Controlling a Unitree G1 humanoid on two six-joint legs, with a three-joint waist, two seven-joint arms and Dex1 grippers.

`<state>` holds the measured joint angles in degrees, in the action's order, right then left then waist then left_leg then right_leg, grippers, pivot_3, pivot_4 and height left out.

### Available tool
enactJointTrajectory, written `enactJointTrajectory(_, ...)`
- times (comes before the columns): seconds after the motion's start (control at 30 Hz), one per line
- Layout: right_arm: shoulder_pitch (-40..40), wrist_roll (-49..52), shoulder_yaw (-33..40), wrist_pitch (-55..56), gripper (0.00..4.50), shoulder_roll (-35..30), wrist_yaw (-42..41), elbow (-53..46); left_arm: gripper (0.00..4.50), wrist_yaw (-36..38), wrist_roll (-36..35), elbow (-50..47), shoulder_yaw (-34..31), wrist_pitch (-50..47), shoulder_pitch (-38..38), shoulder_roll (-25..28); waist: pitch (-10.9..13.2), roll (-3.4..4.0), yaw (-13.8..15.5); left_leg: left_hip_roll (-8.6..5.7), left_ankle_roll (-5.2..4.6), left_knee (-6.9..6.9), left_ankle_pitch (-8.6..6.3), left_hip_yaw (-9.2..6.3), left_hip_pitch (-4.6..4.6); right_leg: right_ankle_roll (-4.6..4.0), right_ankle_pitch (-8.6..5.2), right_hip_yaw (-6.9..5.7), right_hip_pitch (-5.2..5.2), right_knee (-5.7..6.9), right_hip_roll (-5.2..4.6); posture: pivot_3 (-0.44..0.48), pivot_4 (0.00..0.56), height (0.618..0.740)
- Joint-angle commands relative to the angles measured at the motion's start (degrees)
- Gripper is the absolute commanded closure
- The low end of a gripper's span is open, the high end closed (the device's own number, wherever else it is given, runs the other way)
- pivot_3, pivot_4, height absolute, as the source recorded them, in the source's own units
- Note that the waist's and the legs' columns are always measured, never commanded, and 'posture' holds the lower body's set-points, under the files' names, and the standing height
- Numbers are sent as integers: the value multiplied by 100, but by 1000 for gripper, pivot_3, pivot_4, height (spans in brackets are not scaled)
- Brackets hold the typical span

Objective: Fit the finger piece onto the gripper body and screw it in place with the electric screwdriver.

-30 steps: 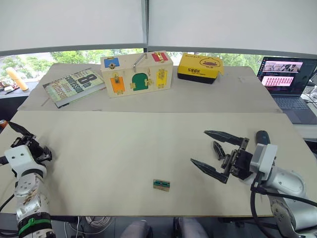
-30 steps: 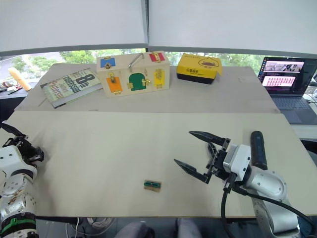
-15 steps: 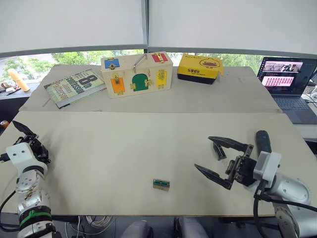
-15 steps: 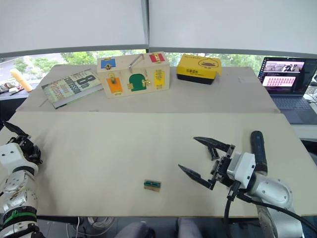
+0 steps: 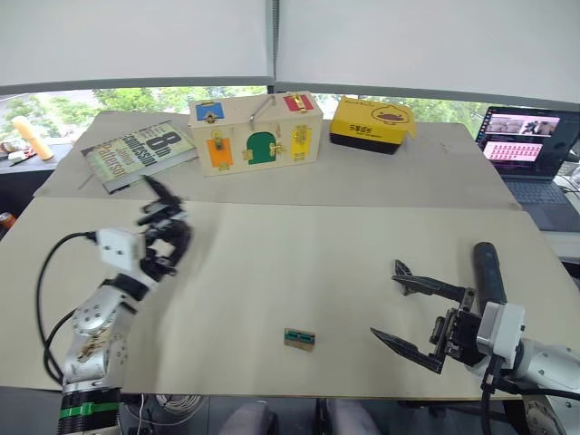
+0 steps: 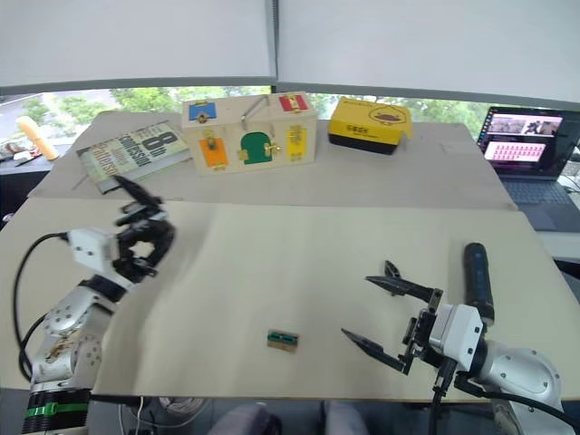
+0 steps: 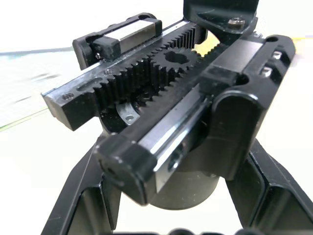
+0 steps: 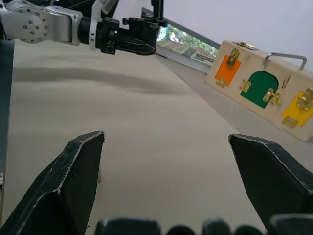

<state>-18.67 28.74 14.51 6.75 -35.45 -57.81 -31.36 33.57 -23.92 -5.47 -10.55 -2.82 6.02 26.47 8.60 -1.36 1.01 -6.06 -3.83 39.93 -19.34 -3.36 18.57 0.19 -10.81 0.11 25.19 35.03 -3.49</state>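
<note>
My left gripper (image 5: 163,243) is raised over the left part of the table and is shut on the gripper body (image 7: 166,93), a black block with toothed racks and a gear; its pointed finger sticks up (image 5: 154,188). The finger piece (image 5: 400,268), small and black, lies on the table just beyond the tip of my right gripper's far finger. My right gripper (image 5: 386,308) hovers open and empty near the front right edge. The electric screwdriver (image 5: 488,270), a thick dark cylinder, lies on the table to the right of that gripper.
A small green-and-tan block (image 5: 298,338) lies near the front edge at centre. At the back stand a wooden latch box (image 5: 256,133), a yellow box (image 5: 373,123) and a book (image 5: 136,152). A laptop (image 5: 530,154) sits at the far right.
My left arm has swung up from the table's left edge toward the middle, carrying the gripper body. My right gripper has drawn back toward the front edge, away from the finger piece.
</note>
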Motion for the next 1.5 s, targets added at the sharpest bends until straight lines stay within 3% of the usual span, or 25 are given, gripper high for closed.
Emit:
enactJointTrajectory(0.03, -70, 185, 197, 124, 0, -57, -12, -249, 2128, 443, 360, -383, 658, 160, 9, 33, 0, 3, -58, 3, 2, -7, 1, 5, -6, -1, -1, 4, 1, 0, 4, 0, 150, 740)
enactJointTrajectory(0.23, -280, 148, 221, 44, 0, -48, 140, -477, 2128, 852, 1009, -36, 1718, 494, 276, -254, 3, 8, -27, 13, 14, -10, 7, 9, -9, -6, -3, 5, 2, 6, 8, 0, 150, 740)
enactJointTrajectory(0.4, -484, 138, 244, -33, 0, -107, 205, -640, 2128, 996, 1368, 322, 2155, 544, 490, -412, 3, 8, -12, 9, 10, -8, 6, 10, -8, -5, -3, 10, -1, 6, 6, 0, 150, 740)
enactJointTrajectory(0.6, -581, 168, 325, -146, 0, -175, 315, -761, 2128, 1088, 1507, 629, 2314, 415, 637, -553, 3, 9, -13, 10, 9, -8, 6, 10, -7, -5, -3, 10, 2, 5, 7, 0, 150, 740)
enactJointTrajectory(1.13, -325, 180, 346, -371, 0, -319, 559, -871, 2128, 1442, 1605, 1112, 2305, -86, 676, -305, -18, 43, -21, 11, 8, -6, 7, 11, -17, -5, -3, 13, -9, 9, 7, 0, 150, 740)
enactJointTrajectory(1.2, -346, 185, 367, -348, 0, -316, 539, -859, 1106, 1511, 1559, 1160, 2248, -23, 641, -256, -19, 44, -30, 12, 8, -6, 7, 11, -17, -5, -3, 13, -8, 9, 7, 0, 150, 740)
enactJointTrajectory(1.3, -420, 200, 427, -296, 0, -307, 490, -845, 44, 1657, 1446, 1190, 2124, 46, 591, -128, -25, 54, -32, 12, 8, -7, 7, 12, -18, -5, -3, 14, -7, 10, 8, 0, 150, 740)
enactJointTrajectory(1.5, -608, 200, 512, -224, 0, -264, 422, -869, 44, 2170, 1097, 1336, 1796, 170, 529, 232, -28, 60, -35, 13, 8, -9, 7, 13, -18, -5, -3, 15, -5, 11, 9, 0, 150, 740)
